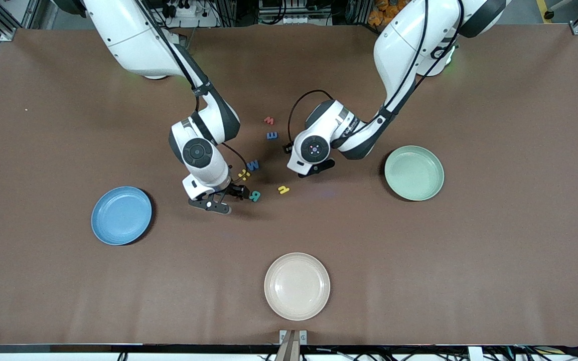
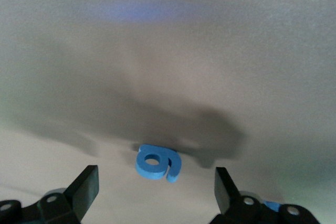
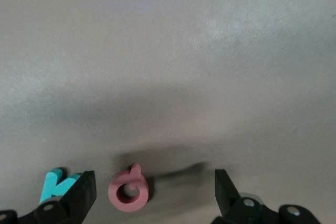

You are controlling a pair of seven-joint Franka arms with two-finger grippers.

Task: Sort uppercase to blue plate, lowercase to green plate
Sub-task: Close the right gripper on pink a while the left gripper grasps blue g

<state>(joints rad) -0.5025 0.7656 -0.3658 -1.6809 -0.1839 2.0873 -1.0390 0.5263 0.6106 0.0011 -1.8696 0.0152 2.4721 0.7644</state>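
While both grippers hang open over the scattered letters, pick-up step: right gripper [image 3: 152, 192] straddling red Q [image 3: 129, 191] beside teal R [image 1: 254, 196]; left gripper [image 2: 156, 192] framing a blue letter [image 2: 157, 163]. Needs lowering, then closing.

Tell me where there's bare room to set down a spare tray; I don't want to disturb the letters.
Bare cloth lies between the blue plate and the cream plate, and between the cream plate and the green plate. The middle is crowded: letters scatter there under both arms.
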